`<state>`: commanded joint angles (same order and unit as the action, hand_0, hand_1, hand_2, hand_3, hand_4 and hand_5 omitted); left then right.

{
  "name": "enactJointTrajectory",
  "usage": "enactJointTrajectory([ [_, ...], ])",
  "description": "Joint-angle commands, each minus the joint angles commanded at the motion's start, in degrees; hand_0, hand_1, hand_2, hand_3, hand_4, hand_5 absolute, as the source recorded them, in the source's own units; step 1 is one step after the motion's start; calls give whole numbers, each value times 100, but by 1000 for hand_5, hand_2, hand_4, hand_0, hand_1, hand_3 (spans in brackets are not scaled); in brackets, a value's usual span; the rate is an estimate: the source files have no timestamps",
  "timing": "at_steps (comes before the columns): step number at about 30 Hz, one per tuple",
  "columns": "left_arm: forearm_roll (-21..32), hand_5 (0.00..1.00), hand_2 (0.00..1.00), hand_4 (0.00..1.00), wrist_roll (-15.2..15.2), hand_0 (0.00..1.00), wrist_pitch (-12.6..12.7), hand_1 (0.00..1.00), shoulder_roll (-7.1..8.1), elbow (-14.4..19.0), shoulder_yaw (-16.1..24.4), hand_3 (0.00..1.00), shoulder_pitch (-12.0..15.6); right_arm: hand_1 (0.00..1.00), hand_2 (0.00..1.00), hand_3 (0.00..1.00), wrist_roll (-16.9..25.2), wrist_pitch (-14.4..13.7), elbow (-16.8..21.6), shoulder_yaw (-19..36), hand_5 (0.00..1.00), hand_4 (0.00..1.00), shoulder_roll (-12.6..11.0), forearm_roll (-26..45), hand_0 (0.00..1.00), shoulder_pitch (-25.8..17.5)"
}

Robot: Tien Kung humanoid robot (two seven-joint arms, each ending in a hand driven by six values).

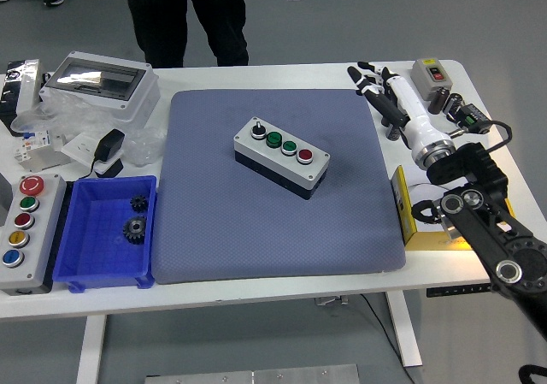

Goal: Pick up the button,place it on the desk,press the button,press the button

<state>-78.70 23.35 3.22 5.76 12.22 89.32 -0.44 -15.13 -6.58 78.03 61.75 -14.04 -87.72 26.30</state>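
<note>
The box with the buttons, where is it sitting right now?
The button box lies at an angle near the middle of the blue mat, toward its far half, with the robot hand off to its right.

matt woven cloth mat (214, 221); smooth plastic button box (281, 156) with glossy caps; glossy blue plastic bin (64, 230); smooth white surface (282, 76).
</note>
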Motion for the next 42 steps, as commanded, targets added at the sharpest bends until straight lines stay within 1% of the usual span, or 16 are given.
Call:
enactJointTrajectory([
  [1,23,295,597,662,0,691,3,641,9,0,-12,645,-1,899,942,998,-241,149,-42,-112,615,894,3,-241,887,97],
  [3,56,295,597,662,1,691,7,641,25,0,-32,645,-6,899,942,998,-653,410,-160,-304,615,894,37,-653,887,266],
  [6,117,295,597,662,-3,691,11,641,66,-3,-71,645,-19,899,942,998,-1280,834,-485,-552,615,894,150,-1341,887,554],
  [7,133,295,596,662,-5,692,13,640,83,-4,-81,646,-22,998,998,998,-1442,956,-572,-610,471,994,173,-1547,998,635],
  [8,136,295,596,662,-3,692,16,640,103,-3,-81,646,-24,998,998,998,-1628,1106,-658,-668,471,994,196,-1788,998,722],
  [12,126,295,596,662,18,692,27,640,156,8,-68,646,-23,998,998,998,-2152,1484,-809,-779,471,994,224,-2647,998,921],
  [13,124,295,596,662,24,692,29,641,165,12,-65,646,-22,998,998,998,-2185,1529,-821,-798,409,994,224,-2888,998,952],
  [14,127,295,596,662,29,692,32,641,172,15,-64,646,-20,998,998,998,-2185,1544,-812,-822,409,994,220,-3098,998,971],
  [17,127,295,596,662,42,692,38,641,179,21,-60,646,-12,998,998,998,-2185,1550,-726,-913,409,994,217,-3541,998,980],
  [19,132,295,596,662,44,692,39,640,173,23,-61,646,-14,998,998,998,-2185,1498,-630,-1013,383,998,221,-3468,998,956],
  [22,123,295,596,662,43,692,36,640,165,22,-58,646,-20,998,998,998,-2138,1344,-481,-1211,383,998,205,-3037,998,907],
  [25,102,295,597,662,49,692,34,641,166,24,-46,647,-20,998,998,998,-2010,1037,-369,-1475,375,998,177,-2501,998,892],
  [28,97,295,597,662,57,692,37,641,175,27,-44,647,-15,998,998,998,-1895,730,-361,-1679,375,998,167,-1939,998,947],
  [30,81,295,597,662,63,692,37,641,186,30,-33,647,-14,998,998,998,-1858,602,-388,-1811,375,998,165,-1607,998,1035],
  [36,59,295,597,662,68,692,38,642,216,34,-20,647,-32,998,998,998,-1856,476,-617,-2153,390,998,243,-854,998,1368],
  [42,51,295,597,662,89,692,36,641,235,46,-12,647,-62,998,998,998,-1885,440,-1272,-2695,391,998,512,-382,998,1795],
])
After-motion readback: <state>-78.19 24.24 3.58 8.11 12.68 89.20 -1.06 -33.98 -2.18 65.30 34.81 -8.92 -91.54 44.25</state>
